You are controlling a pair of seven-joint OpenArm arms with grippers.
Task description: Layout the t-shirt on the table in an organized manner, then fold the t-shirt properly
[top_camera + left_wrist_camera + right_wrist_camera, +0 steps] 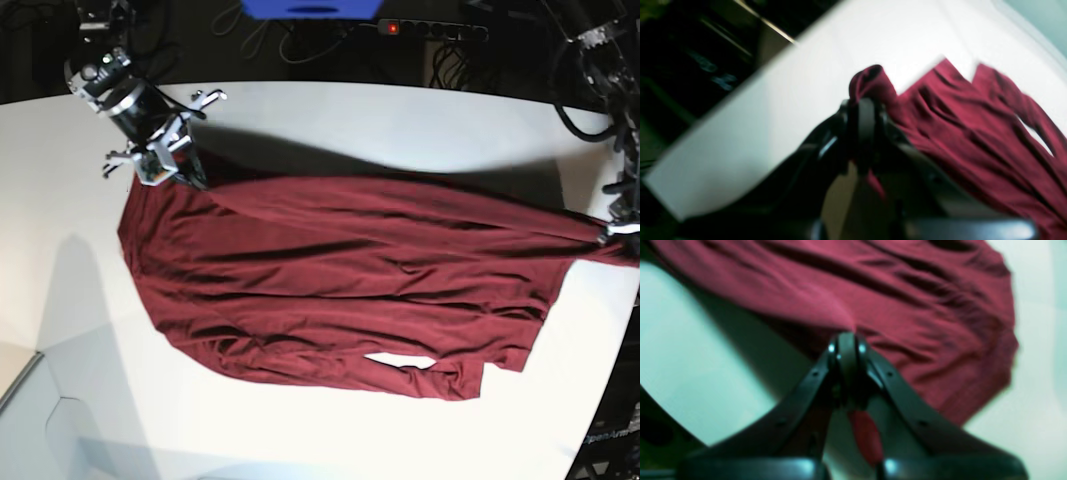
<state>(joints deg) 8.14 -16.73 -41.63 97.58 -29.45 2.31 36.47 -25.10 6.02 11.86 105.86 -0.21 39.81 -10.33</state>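
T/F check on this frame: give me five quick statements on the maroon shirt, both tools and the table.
1. The dark maroon long-sleeved knit t-shirt lies spread across the smooth white table. True.
2. The left tool is open and clear of the cloth. False: it is shut on a bunch of the t-shirt.
3. The right tool is shut on the t-shirt's fabric. True.
4. The t-shirt is already folded into a neat rectangle. False: it is stretched out and wrinkled, not yet folded.
5. A second cloth lies on the table. False: only the t-shirt is there.
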